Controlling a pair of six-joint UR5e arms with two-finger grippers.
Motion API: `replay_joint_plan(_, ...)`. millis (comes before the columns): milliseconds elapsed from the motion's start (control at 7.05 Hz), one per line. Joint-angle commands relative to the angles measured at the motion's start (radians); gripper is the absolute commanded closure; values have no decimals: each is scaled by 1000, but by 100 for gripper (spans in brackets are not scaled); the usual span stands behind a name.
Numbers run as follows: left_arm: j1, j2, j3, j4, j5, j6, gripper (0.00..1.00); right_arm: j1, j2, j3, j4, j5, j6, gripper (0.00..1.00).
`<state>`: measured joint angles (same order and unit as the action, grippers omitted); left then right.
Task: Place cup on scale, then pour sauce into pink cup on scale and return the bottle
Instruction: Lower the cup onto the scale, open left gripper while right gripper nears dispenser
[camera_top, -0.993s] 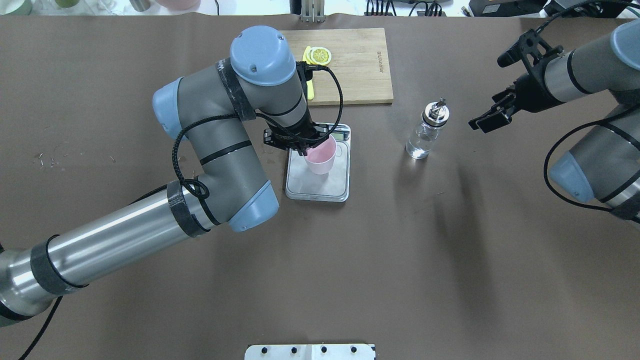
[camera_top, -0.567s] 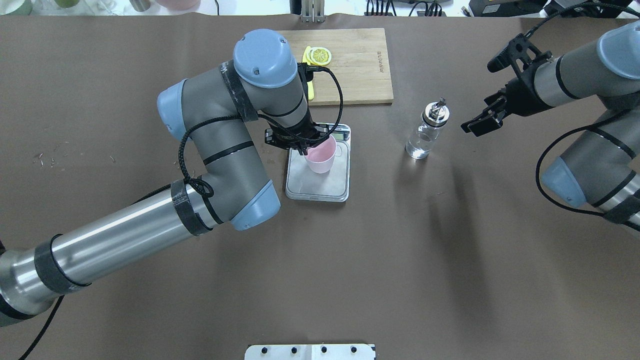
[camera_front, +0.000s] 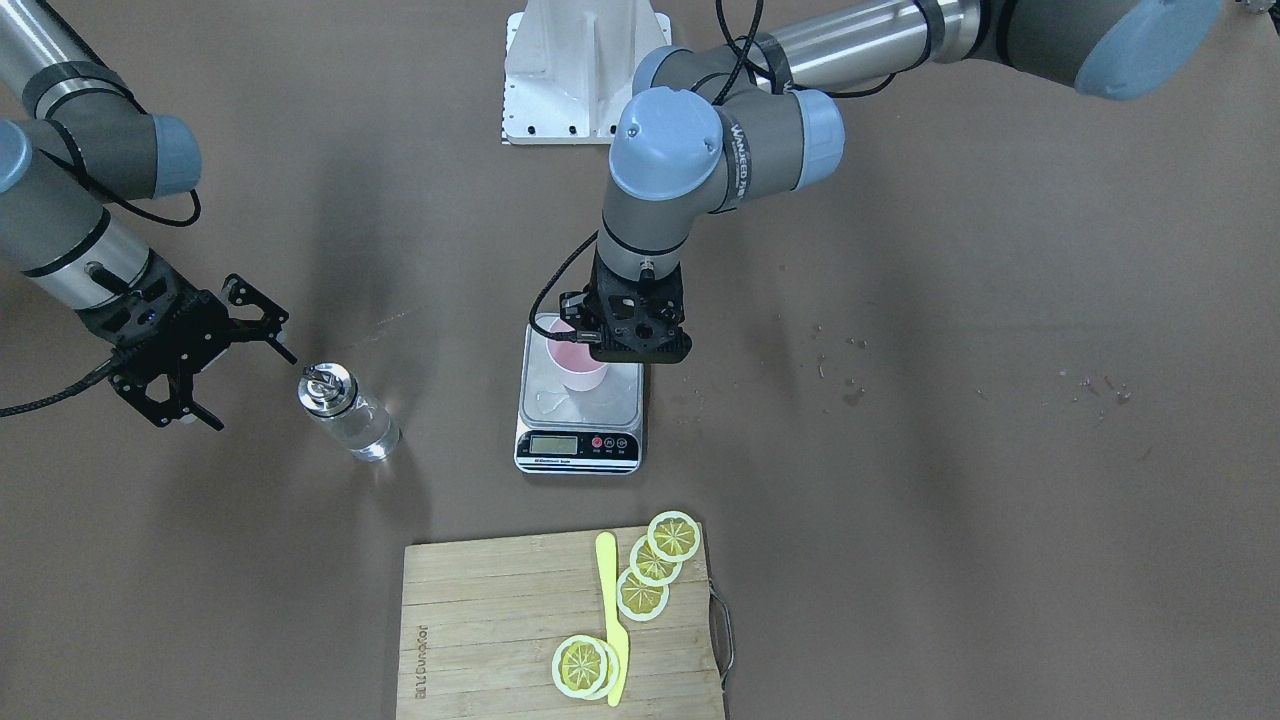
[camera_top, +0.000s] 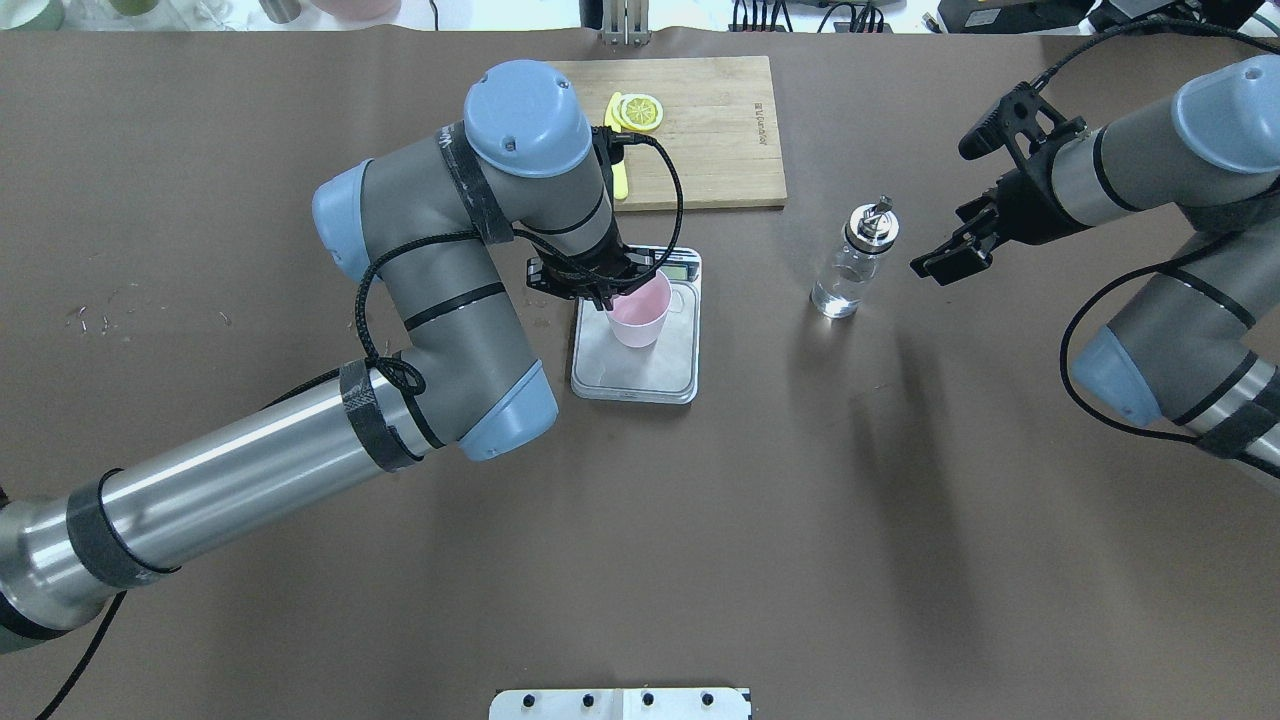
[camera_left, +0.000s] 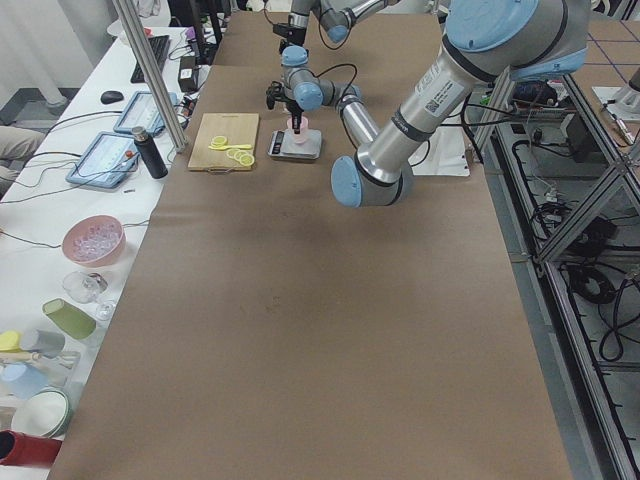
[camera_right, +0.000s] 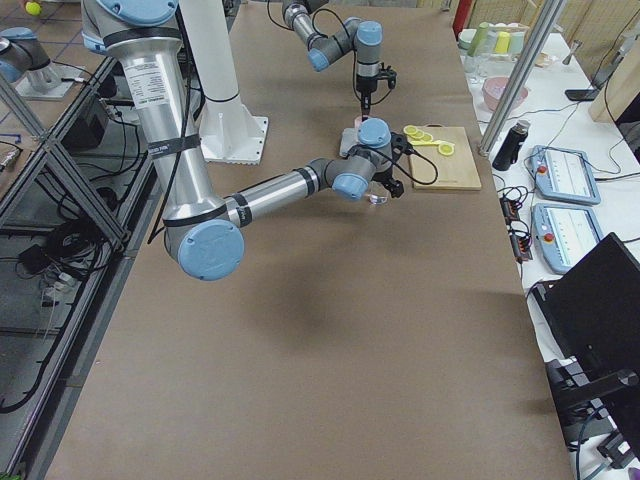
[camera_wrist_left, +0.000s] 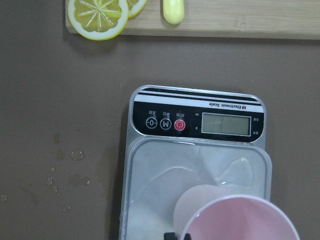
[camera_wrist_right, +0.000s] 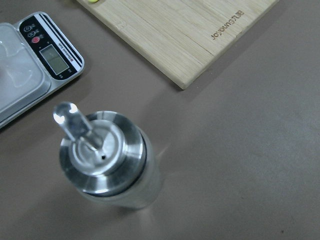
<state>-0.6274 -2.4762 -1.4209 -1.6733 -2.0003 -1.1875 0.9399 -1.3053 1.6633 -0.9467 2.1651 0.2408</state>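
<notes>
Brown tabletop (camera_wrist_left: 60, 100) holds scale (camera_wrist_left: 150, 175) labelled "Electronic Scale", buttons (camera_wrist_left: 165, 123) "-0-" and "M".

The cup (camera_top: 640, 315) is pink. The scale (camera_top: 650, 372) is silver with a black strip. The lemon slices (camera_front: 674, 536) are yellow.

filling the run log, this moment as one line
cup: on scale | left gripper: at cup rim, grip unclear | right gripper: open, near bottle | bottle: upright, untouched

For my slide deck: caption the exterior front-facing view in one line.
Left claw grips the pink cup on the scale; the open right claw hovers beside the upright bottle.
</notes>
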Motion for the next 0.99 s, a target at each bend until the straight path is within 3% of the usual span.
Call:
replay_joint_plan(0,-1,2,-3,-5,0,-1,28,-6,-8,1,2,-7,0,0)
replay_joint_plan(425,-3,0,-10,-5,2,-1,21,-36,-38,-4,129,-56,75,0)
replay_joint_plan(567,-6,0,-15,-3,2,-1,13,-47,-41,-11,167,-60,80,0)
replay_joint_plan(851,-9,0,-26,-2,2,-3,6,-65,-78,-17,251,-89,86,0)
